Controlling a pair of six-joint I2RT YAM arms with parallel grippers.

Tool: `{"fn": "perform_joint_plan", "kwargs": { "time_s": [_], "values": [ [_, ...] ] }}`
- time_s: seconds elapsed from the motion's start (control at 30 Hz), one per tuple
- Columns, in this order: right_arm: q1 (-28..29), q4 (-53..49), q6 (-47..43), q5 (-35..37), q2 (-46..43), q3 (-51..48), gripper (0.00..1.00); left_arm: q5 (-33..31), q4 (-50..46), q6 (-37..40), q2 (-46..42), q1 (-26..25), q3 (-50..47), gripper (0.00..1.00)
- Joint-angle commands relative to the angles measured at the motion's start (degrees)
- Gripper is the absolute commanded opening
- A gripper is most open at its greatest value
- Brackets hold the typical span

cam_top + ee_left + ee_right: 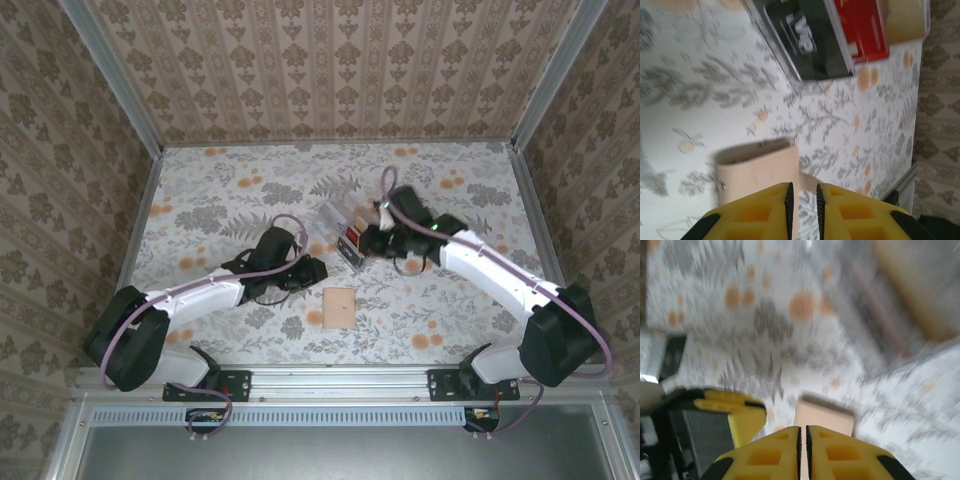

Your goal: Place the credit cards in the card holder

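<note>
Right gripper (pixel 803 432) pressed together, view blurred; left gripper (pixel 804 190) nearly closed, it's not pinching the card holder (pixel 755 167).

The overhead camera looks down over the whole table (pixel 200 200) from behind the arm bases (pixel 215 378) at its bottom edge. Both wrist cameras sit close above the tabletop, sharing the card holder (pixel 757 167).

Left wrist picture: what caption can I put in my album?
Yellow fingers by the tan card holder; black card and red card in the clear tray.
</note>
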Motion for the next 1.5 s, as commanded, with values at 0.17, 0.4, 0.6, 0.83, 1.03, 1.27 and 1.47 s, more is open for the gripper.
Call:
{"fn": "perform_joint_plan", "kwargs": {
  "time_s": [0.17,0.4,0.6,0.83,1.03,1.27,1.47],
  "values": [
    [12.51,7.54,14.17,5.93,2.06,-10.58,0.13,-0.01,7.57,-5.59,2.9,-3.64,-3.65,0.18],
    [13.32,4.72,12.87,6.66,7.79,-8.18,0.12,2.67,12.23,-6.32,8.02,-4.01,-2.77,0.16],
    [13.28,-0.1,11.88,10.55,9.31,-8.9,0.11,2.34,12.2,-6.83,10.64,-4.28,-2.9,0.15],
    [12.51,-0.76,12.03,12.8,8.81,-12.78,0.12,1.92,7.49,-4.76,12.2,-4.56,-2.48,0.13],
    [12.29,-0.64,12.33,14.81,10.88,-15.04,0.12,1.1,7.52,-4.97,12.69,-4.55,-3.88,0.12],
    [10.58,5.53,16.06,10.22,10.76,-19.48,0.13,0.93,7.32,-4.58,13.5,-4.54,-3.36,0.12],
    [6.71,12.97,16.83,1.88,4.07,-21.63,0.15,1.01,7.03,-4.23,13.98,-4.5,-3.18,0.12]
  ]
}}
